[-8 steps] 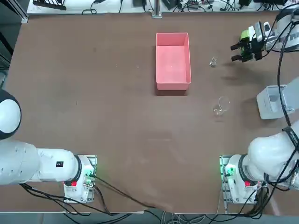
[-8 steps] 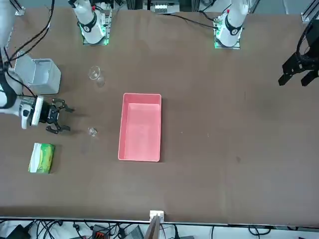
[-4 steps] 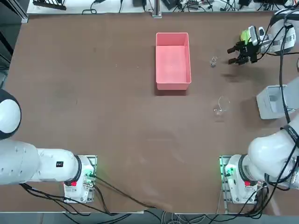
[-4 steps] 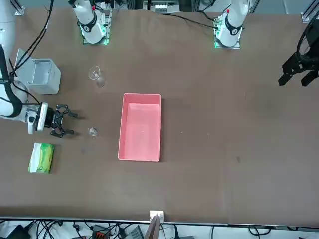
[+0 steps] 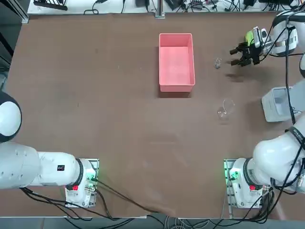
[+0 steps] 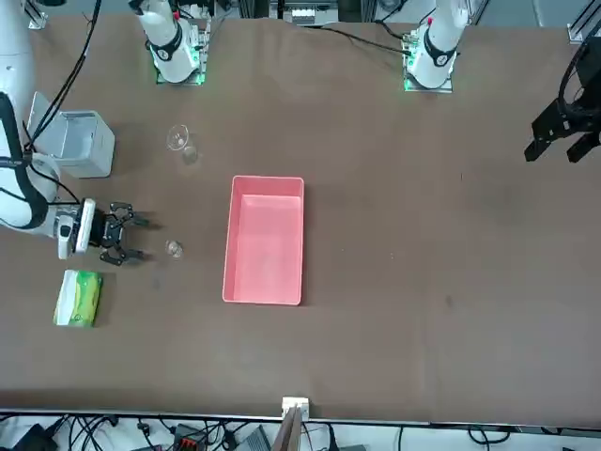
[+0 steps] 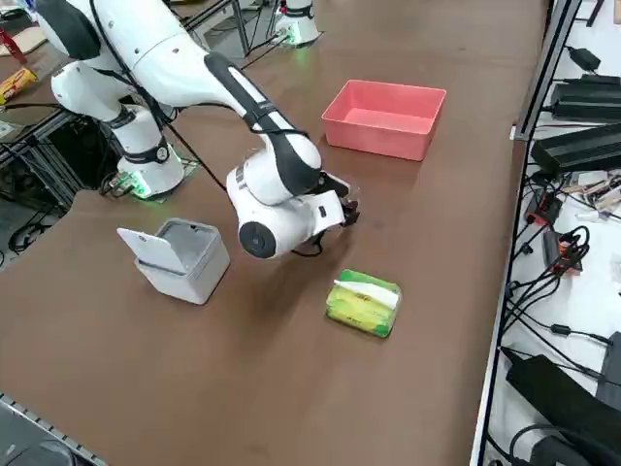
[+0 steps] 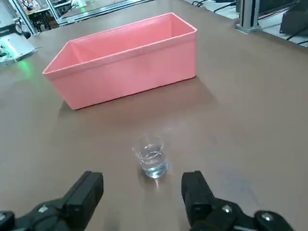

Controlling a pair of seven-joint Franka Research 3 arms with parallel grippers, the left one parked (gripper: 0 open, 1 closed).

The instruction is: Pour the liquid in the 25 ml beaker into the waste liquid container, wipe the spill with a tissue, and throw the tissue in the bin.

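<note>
Our right gripper (image 8: 142,192) hangs low over the brown bench, its two black fingers (image 8: 85,192) spread wide with nothing between them, pointing slantwise down toward the tiny clear glass 25 ml beaker (image 8: 151,156). We see this beaker standing upright on the bench just ahead of the fingertips and apart from them, with a little clear liquid in its bottom. In the top view the gripper (image 5: 238,57) sits close to the beaker (image 5: 218,63), on the side toward the bench's right edge.

Beyond the beaker lies the pink rectangular plastic tray with low walls, the waste liquid container (image 8: 120,60), resting flat and clear of the beaker. Nearer the robot's bases we find a larger clear glass beaker with a spout (image 5: 226,108), well apart from the small one. At the bench's right edge stands the small pale grey-white box, the bin (image 7: 184,254), with its lid open. A green tissue pack with a white tuft (image 7: 364,301) lies near the far right corner, just behind the arm's wrist.
</note>
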